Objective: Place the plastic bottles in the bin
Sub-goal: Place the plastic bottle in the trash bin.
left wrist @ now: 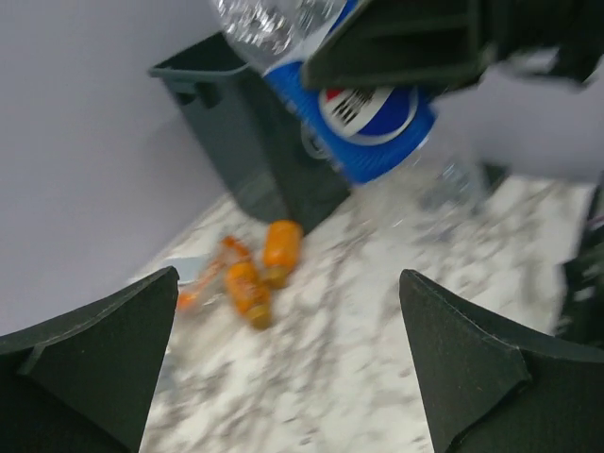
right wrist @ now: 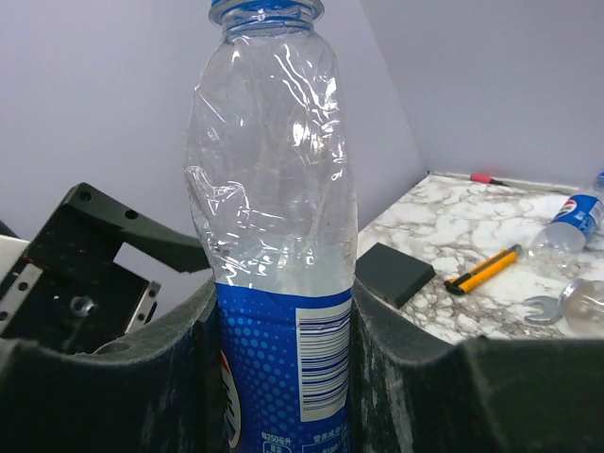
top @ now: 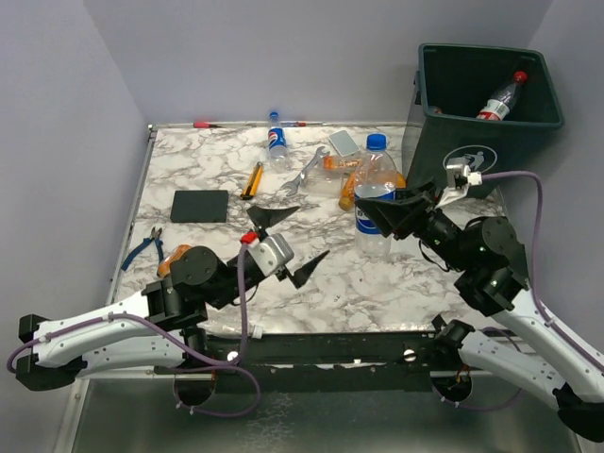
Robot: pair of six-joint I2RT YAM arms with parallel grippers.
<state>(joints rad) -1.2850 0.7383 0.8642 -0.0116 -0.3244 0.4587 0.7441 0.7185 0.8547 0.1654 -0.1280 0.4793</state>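
My right gripper (top: 382, 215) is shut on a clear bottle with a blue label and blue cap (top: 375, 193), held upright above the table; it fills the right wrist view (right wrist: 274, 236) and shows in the left wrist view (left wrist: 373, 123). The dark green bin (top: 486, 113) stands at the back right with a red-capped bottle (top: 500, 97) inside. Orange bottles (top: 354, 179) lie behind the held bottle, and also show in the left wrist view (left wrist: 247, 288). A small blue-labelled bottle (top: 276, 142) lies at the back. My left gripper (top: 288, 245) is open and empty over the middle.
A silver wrench (top: 304, 173), a yellow-handled knife (top: 252, 179), a black pad (top: 200, 205), blue-handled pliers (top: 143, 247) and a grey card (top: 343, 142) lie on the marble table (top: 189, 170). A red pen (top: 208, 125) lies along the back edge.
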